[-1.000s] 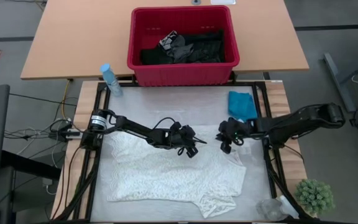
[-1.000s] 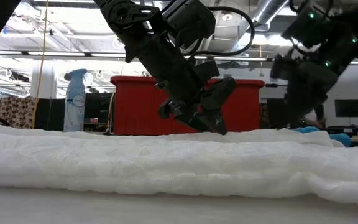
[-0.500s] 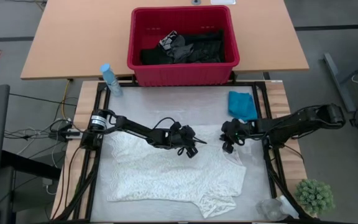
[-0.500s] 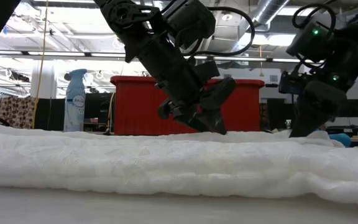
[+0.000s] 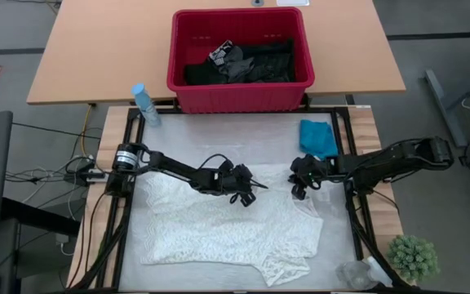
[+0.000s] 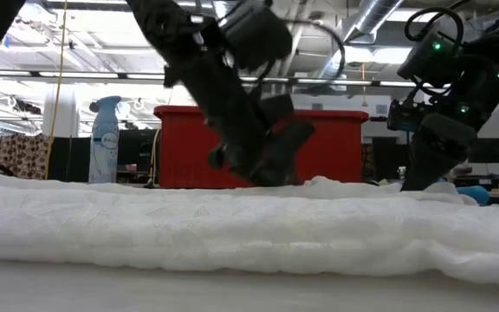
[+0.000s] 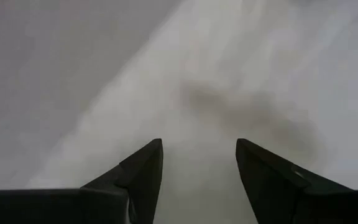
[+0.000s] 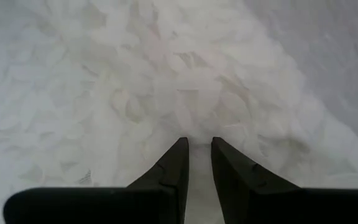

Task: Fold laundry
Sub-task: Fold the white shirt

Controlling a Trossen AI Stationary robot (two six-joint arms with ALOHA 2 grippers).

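Note:
A white lacy garment (image 5: 231, 229) lies spread flat on the table. My left gripper (image 5: 248, 193) hovers open over its far edge near the middle, with white cloth (image 7: 197, 93) under and between the fingers; whether they touch it does not show. At the garment's far right corner my right gripper (image 5: 298, 189) is down on the cloth, its fingers nearly together. A small teal garment (image 5: 318, 137) lies at the far right of the table. Dark garments (image 5: 243, 61) sit heaped in the red basket. My right gripper has the white garment's far right part (image 8: 194, 134) under its two fingers (image 8: 174, 163). It comes from above, slanting down. One layer or several cannot be told. The cloth lies on the table around the fingers, slack.
The red basket (image 5: 239, 96) stands beyond the table's far edge. A blue spray bottle (image 5: 145, 104) is at the far left corner. A small green plant (image 5: 413, 255) and a clear plastic thing (image 5: 357, 273) sit at the near right.
My right gripper has sunk onto the garment's far right part and then kept still. Its fingers show no change in gap.

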